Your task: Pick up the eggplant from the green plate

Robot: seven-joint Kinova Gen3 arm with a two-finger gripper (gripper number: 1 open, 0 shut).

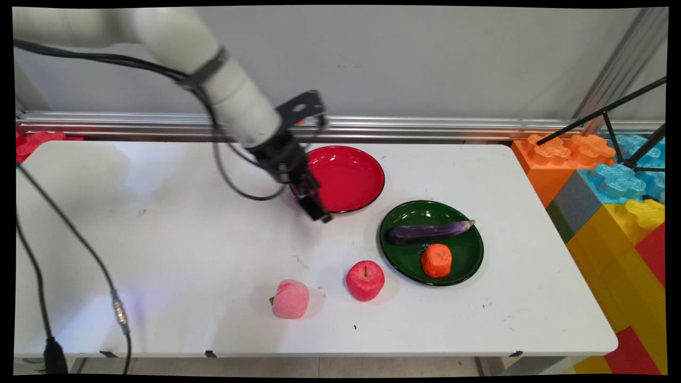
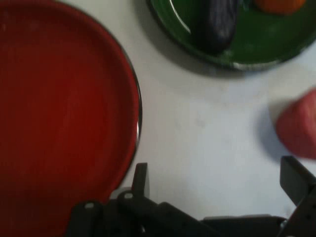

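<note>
White table (image 1: 175, 255), all in reach. Red plate (image 1: 351, 175) bare, near the back edge. Green plate (image 1: 463, 260) just right, carrying eggplant (image 1: 428, 232) and orange (image 1: 436, 260). Apple (image 1: 365, 280) and peach (image 1: 290, 299) loose near the front. My gripper (image 1: 318, 210) hangs well above the table by the red plate's rim, tilted down-right, fingers (image 2: 140, 178) spread wide, holding nothing.

White table (image 1: 186, 239) before a grey wall (image 1: 425, 53); big toy bricks (image 1: 612, 213) at right
</note>
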